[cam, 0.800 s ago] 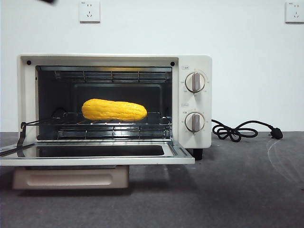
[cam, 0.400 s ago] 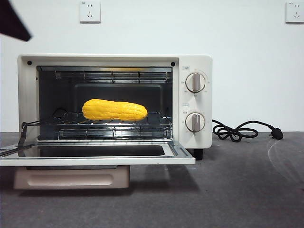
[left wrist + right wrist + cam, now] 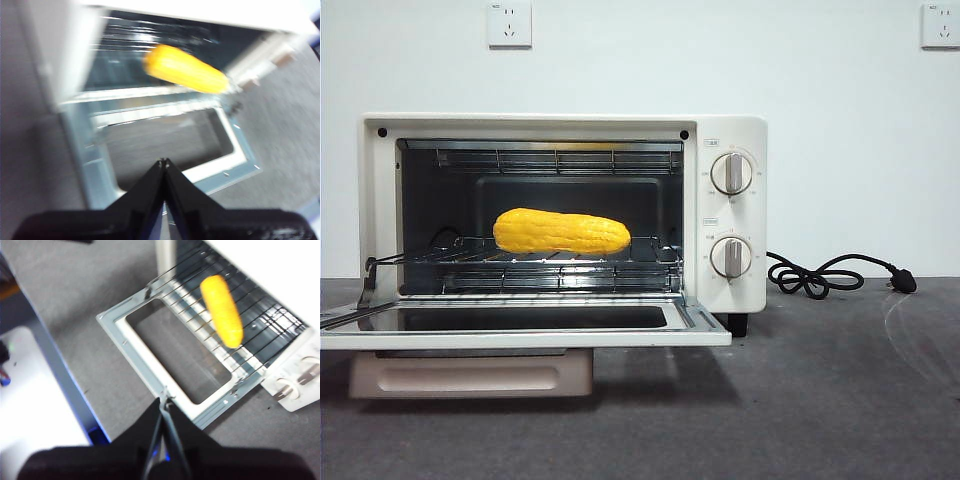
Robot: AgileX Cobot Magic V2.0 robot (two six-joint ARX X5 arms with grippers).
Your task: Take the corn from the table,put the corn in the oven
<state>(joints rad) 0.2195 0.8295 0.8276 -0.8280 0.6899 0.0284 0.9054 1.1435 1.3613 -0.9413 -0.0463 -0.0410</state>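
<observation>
white wall (image 3: 640, 70), two sockets (image 3: 509, 24)

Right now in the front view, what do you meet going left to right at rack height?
Oven left wall → corn on the rack → lower knob → black cord → plug.

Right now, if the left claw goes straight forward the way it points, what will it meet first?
Probably the open oven door: the shut left claw points at its glass panel, with the corn on the rack beyond. The picture is blurred, so depth is uncertain.
</observation>
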